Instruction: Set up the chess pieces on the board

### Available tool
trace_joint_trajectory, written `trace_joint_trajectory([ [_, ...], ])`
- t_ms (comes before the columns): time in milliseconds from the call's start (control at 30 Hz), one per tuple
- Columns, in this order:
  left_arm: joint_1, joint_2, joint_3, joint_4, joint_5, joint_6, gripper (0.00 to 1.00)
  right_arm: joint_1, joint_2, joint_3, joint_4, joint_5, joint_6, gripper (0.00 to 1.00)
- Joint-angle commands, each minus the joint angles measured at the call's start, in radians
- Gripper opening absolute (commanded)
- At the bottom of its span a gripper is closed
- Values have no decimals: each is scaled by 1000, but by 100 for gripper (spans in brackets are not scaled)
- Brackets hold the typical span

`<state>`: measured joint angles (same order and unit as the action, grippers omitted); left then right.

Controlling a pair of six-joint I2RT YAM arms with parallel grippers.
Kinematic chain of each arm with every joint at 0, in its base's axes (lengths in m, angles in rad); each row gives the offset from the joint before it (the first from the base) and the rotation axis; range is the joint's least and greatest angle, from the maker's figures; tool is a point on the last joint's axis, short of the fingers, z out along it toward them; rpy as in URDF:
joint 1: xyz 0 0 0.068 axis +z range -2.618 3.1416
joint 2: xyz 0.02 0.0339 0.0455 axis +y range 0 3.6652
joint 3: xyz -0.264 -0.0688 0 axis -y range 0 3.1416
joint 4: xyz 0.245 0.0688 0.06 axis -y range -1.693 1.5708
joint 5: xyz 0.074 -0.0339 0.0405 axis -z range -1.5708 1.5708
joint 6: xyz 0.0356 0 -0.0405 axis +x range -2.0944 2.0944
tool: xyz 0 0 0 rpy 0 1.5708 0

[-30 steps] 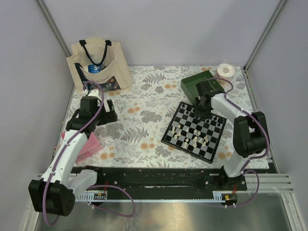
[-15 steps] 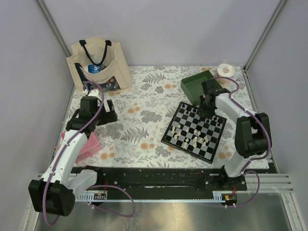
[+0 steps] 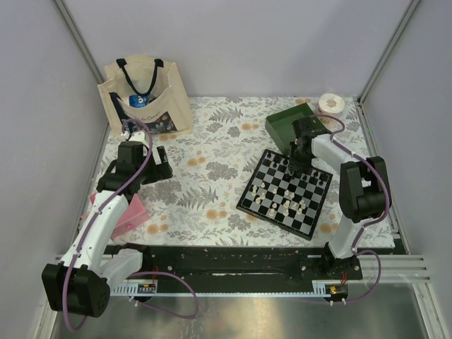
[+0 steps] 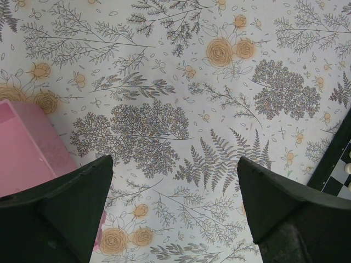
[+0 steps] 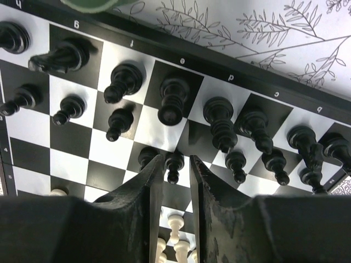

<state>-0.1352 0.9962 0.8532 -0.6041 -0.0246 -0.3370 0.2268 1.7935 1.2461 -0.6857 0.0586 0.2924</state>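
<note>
Chess pieces: the black ones stand in two rows on the board, just beyond the right claw and to either side of its tips. The white ones lie behind the tips, toward the wrist, and are not yet ranked.

Change noted: over the last second the right claw swung a little to its right, then came back over the black rows, and its jaws have drawn in. They now stand narrowly apart with one black pawn between the tips. We cannot tell whether the pads press it.

We read this as a pick being started, so the black side is still being tidied and the white side remains.

Left claw: unmoved, jaws wide apart, nothing between them, flowered cloth beneath.
</note>
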Motion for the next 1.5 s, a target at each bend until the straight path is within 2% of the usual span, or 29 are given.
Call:
trace_joint_trajectory([
  [0,3,-10,41,23,18,6,99,0,21,41,21,-17,4,33],
  [700,3,-8,41,24,20,7,99,0,-36,-10,17,-25,7,34],
  [967,3,-11,41,24,18,7,99,0,-31,-10,11,-23,10,28],
  [1233,3,-10,40,26,20,6,99,0,-52,-13,-9,-25,8,28],
  [1467,3,-7,43,24,20,7,99,0,-42,-7,-9,-32,5,16],
])
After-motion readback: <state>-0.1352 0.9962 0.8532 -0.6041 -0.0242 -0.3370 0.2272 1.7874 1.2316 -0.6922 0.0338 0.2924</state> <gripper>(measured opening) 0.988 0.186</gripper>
